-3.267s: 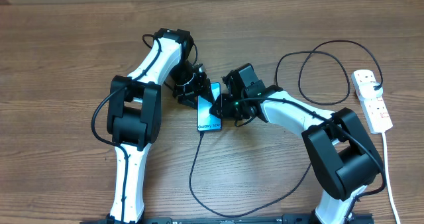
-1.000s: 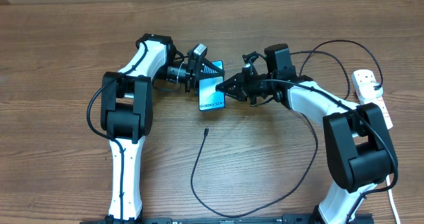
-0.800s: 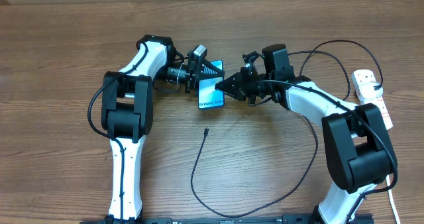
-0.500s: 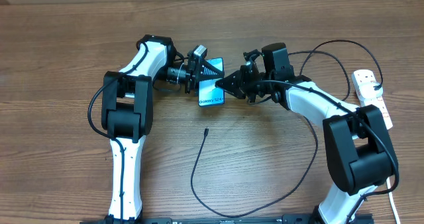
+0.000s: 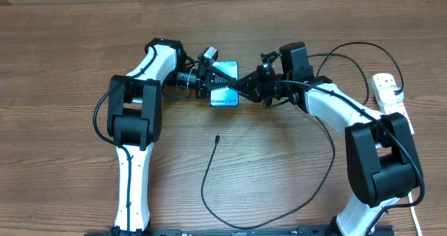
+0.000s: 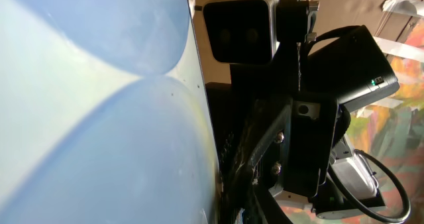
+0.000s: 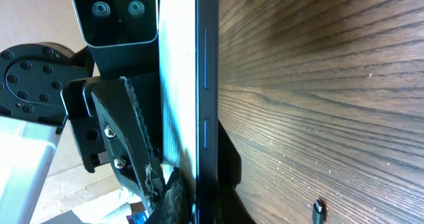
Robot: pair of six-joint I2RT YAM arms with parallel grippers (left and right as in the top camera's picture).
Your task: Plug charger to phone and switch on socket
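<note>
The phone [image 5: 227,96], blue screen up and tilted, hangs above the table between both grippers. My left gripper [image 5: 222,82] comes in from the left, one black finger across the phone's middle, shut on it. My right gripper [image 5: 241,91] is shut on the phone's right edge. The right wrist view shows the phone [image 7: 205,85] edge-on, with my left gripper's ribbed finger [image 7: 126,131] against its screen. In the left wrist view the screen [image 6: 99,118] fills the left half. The charger's connector tip [image 5: 217,137] lies free on the wood, also seen as a tip [image 7: 318,211]. Its black cable [image 5: 279,211] loops round to the socket [image 5: 392,109].
The socket's thick white cord [image 5: 412,187] runs down the right edge of the table. The charger cable makes a second loop [image 5: 342,75] behind my right arm. In the left wrist view the right wrist's camera housing [image 6: 240,28] stands close.
My left gripper's jaws have closed in on the phone. The phone has shifted slightly right and up, and its screen now faces less upward. The right gripper has kept its grip.
</note>
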